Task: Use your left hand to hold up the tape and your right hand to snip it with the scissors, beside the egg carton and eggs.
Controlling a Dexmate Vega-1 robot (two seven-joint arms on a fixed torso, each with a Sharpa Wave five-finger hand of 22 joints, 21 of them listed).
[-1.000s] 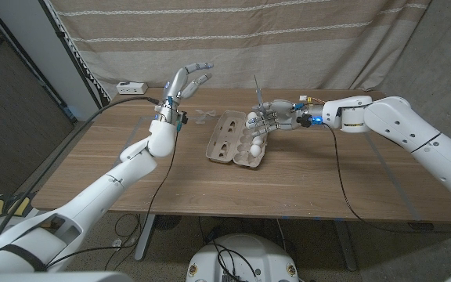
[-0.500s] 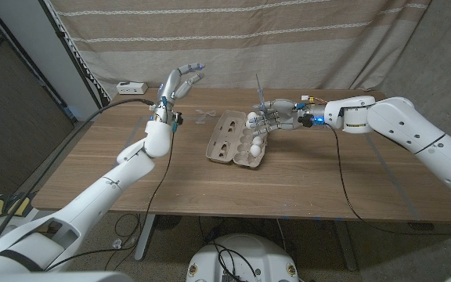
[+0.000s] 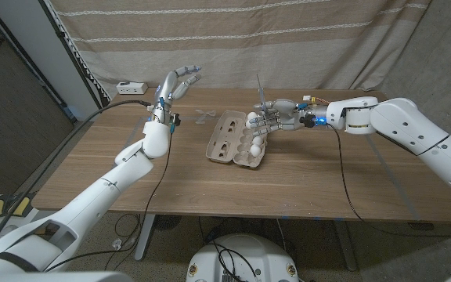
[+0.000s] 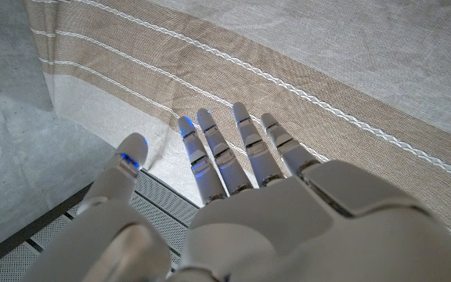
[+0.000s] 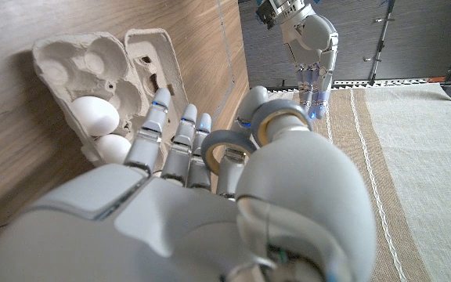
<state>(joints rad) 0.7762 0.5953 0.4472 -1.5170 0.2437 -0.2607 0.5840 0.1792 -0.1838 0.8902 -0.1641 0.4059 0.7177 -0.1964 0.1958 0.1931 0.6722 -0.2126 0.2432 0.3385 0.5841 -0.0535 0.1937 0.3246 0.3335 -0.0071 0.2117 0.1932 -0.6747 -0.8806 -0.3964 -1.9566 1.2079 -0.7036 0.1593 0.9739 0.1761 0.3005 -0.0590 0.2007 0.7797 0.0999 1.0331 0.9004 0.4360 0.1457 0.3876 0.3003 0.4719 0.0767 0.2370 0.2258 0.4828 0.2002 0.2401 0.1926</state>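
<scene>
The left hand (image 3: 176,81) was raised above the counter (image 3: 171,176) at about ten o'clock from the carton (image 3: 237,139), fingers spread toward the curtain and holding nothing; the left wrist view showed the same bare, parted fingers (image 4: 245,145) against striped cloth. No tape hung from it, so the holding-up step looked not yet done. A small clear piece lay on the counter at about eleven o'clock from the carton, between the two hands, and may have been the tape (image 3: 203,117); it was too small to tell for certain.

The right hand (image 3: 276,116) hovered at the carton's one o'clock edge, gripping the scissors (image 3: 261,99), whose blades pointed up and away from the counter. In the right wrist view its fingers passed through the grey handle loops (image 5: 245,137), a hold that would let it work the blades. Whether the blades were parted I could not tell.

The carton lay open, with white eggs (image 3: 253,142) in the cups on its right side, nearest the right hand. That closeness called for care, as I judged it: a low cutting stroke could knock an egg.
</scene>
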